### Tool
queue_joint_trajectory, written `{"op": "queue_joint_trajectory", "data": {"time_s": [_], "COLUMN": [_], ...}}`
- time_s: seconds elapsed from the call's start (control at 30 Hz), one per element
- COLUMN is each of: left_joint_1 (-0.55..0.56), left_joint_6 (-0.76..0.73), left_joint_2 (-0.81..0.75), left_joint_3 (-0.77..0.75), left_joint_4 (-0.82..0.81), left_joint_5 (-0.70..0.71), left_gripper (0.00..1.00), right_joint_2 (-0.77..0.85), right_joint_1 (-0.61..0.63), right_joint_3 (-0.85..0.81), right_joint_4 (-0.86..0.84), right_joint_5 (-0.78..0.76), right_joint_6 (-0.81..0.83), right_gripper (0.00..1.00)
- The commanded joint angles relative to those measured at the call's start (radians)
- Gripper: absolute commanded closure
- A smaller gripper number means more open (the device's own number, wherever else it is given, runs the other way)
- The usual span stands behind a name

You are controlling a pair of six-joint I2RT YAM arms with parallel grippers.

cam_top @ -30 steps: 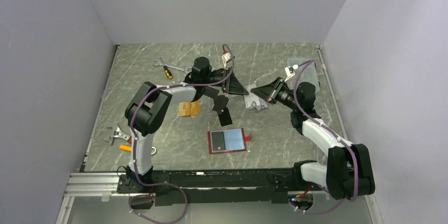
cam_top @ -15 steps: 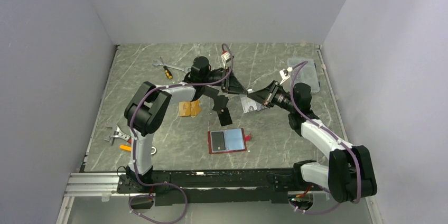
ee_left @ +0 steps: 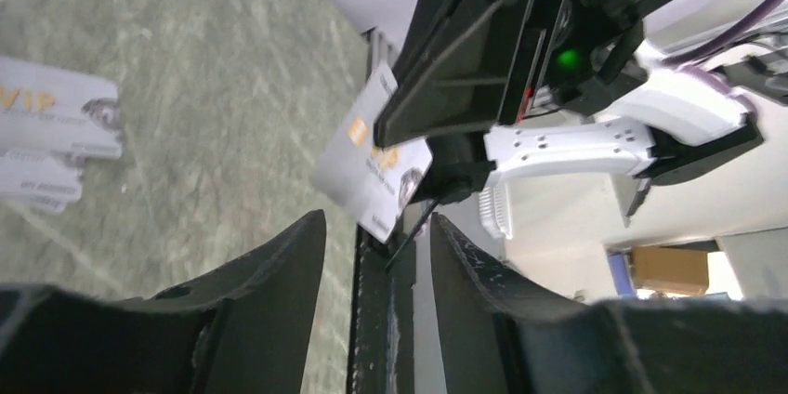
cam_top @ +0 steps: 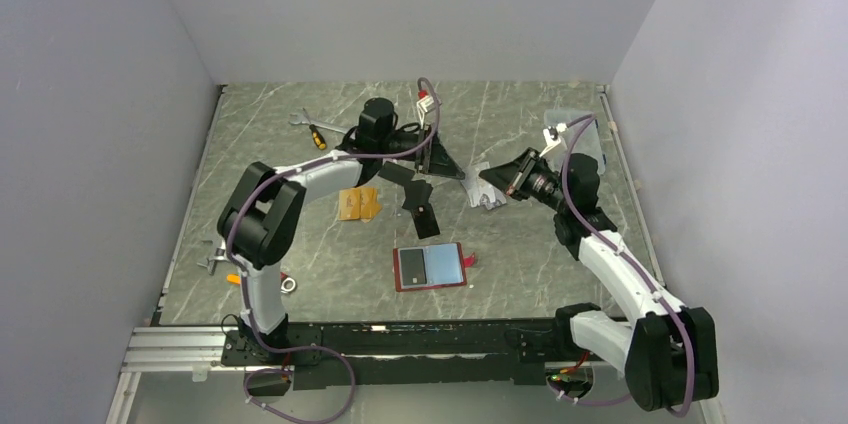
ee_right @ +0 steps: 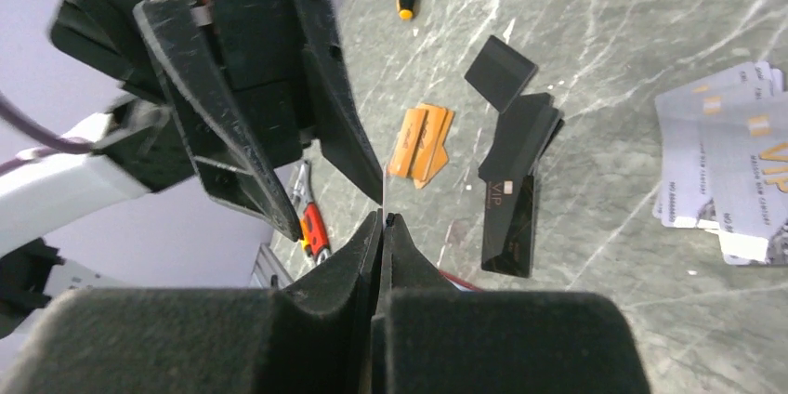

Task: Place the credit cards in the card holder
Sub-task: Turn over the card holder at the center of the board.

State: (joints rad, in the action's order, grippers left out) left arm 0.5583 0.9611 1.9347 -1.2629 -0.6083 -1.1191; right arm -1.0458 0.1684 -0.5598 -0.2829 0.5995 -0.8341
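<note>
My right gripper is shut on a silver-grey credit card and holds it up above the table. The card shows edge-on between the shut fingertips in the right wrist view. My left gripper is open and empty, facing the right gripper, with its fingertips close to the card's lower edge. The dark-red card holder lies open on the table nearer the arm bases. Orange cards, black cards and a silver-grey stack lie on the table.
A screwdriver and a wrench lie at the back left. A clear compartment box stands at the back right. More hand tools lie at the left edge.
My right gripper came in toward the left gripper with the card, then drew back a little to the right. The left arm's elbow shifted left and its gripper stayed near the same spot.
</note>
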Motion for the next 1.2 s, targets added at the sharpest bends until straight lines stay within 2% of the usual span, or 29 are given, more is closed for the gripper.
{"op": "queue_joint_trajectory", "data": {"time_s": [0.0, 0.07, 0.13, 0.2, 0.37, 0.6, 0.83, 1.17], "left_joint_1": [-0.001, 0.012, 0.013, 0.016, 0.035, 0.098, 0.138, 0.175], "left_joint_6": [-0.671, -0.908, -1.055, -1.172, -1.375, -1.451, -1.484, -1.505], "left_joint_2": [-0.163, -0.215, -0.254, -0.274, -0.293, -0.311, -0.348, -0.331], "left_joint_3": [-0.081, -0.056, -0.004, 0.034, 0.136, 0.221, 0.314, 0.337], "left_joint_4": [0.661, 0.853, 0.955, 1.057, 1.193, 1.185, 1.098, 1.070], "left_joint_5": [0.088, 0.182, 0.252, 0.315, 0.460, 0.616, 0.689, 0.739], "left_gripper": [0.48, 0.48, 0.48, 0.48, 0.51, 0.55, 0.54, 0.55], "right_joint_2": [-0.006, 0.002, 0.037, 0.053, 0.110, 0.155, 0.149, 0.113], "right_joint_1": [-0.011, 0.027, 0.130, 0.213, 0.276, 0.297, 0.296, 0.296], "right_joint_3": [-0.038, -0.032, -0.007, 0.026, 0.151, 0.248, 0.291, 0.301], "right_joint_4": [0.126, 0.197, 0.250, 0.277, 0.273, 0.346, 0.342, 0.315], "right_joint_5": [0.041, 0.061, 0.000, -0.076, -0.122, -0.148, -0.167, -0.178], "right_joint_6": [0.073, 0.110, 0.144, 0.145, 0.087, 0.078, 0.087, 0.093], "right_gripper": [1.00, 1.00, 1.00, 1.00, 1.00, 1.00, 1.00, 1.00]}}
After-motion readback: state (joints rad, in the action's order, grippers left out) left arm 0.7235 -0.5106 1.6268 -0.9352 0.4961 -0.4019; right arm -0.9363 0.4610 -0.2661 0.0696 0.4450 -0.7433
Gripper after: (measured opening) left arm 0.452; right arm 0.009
